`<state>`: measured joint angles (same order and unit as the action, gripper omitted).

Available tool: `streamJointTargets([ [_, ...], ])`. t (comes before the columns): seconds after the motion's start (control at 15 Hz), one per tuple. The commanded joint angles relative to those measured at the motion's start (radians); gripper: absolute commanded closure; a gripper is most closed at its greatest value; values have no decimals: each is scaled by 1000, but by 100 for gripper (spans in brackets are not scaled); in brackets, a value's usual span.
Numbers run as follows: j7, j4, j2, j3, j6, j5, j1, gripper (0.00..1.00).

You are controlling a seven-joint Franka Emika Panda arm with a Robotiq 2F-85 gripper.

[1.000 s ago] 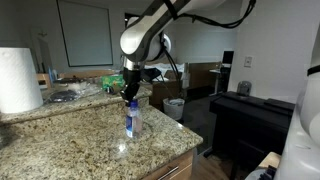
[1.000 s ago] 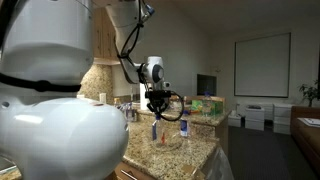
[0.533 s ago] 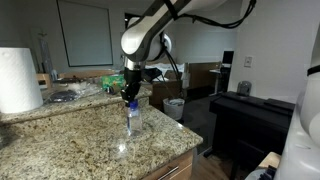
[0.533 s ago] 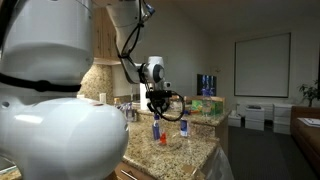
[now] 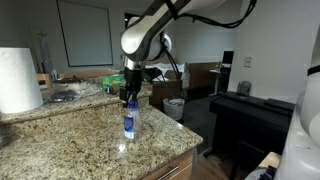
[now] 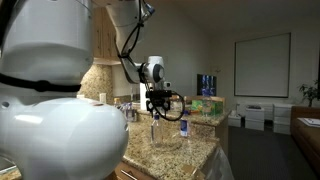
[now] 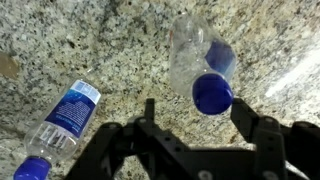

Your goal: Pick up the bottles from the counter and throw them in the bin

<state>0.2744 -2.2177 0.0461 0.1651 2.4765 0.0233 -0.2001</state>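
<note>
Because one bottle [image 7: 190, 55] stands upright on the counter [image 7: 110, 45], the gripper [image 7: 200, 116] hangs above its cap [image 7: 212, 93].
Fingers [image 7: 150, 114] spread wide astride it, gripping nothing; second bottle [image 7: 62, 118] lies aside.

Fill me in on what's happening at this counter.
A robot arm is working on getting bottles off the counter. Its tool hangs right above an upright bottle, jaws open on either side of the blue cap, so nothing is gripped. The second bottle sits off to the side on the counter. The bin is on the floor past the counter; neither bottle is in it yet.
</note>
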Motion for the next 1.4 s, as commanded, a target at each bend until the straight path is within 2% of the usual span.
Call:
streamJointTargets([
  [0.0,-23,-23,-35,8,-28,-29,8,0],
  [0.07,-24,-24,-35,8,-33,-30,8,0],
  [0.13,-24,-22,-35,8,-43,-33,7,16],
  [0.2,-25,-21,-35,8,-53,-35,7,25],
  [0.27,-25,-20,-36,9,-68,-37,7,28],
  [0.47,-26,-17,-37,9,-97,-42,6,50],
  [0.87,-23,-19,-61,9,-117,-60,6,88],
  [0.93,-25,-20,-68,9,-119,-71,6,91],
  [1.13,-32,-16,-85,6,-128,-101,9,90],
  [1.33,-71,1,-101,-26,-132,-155,38,90],
])
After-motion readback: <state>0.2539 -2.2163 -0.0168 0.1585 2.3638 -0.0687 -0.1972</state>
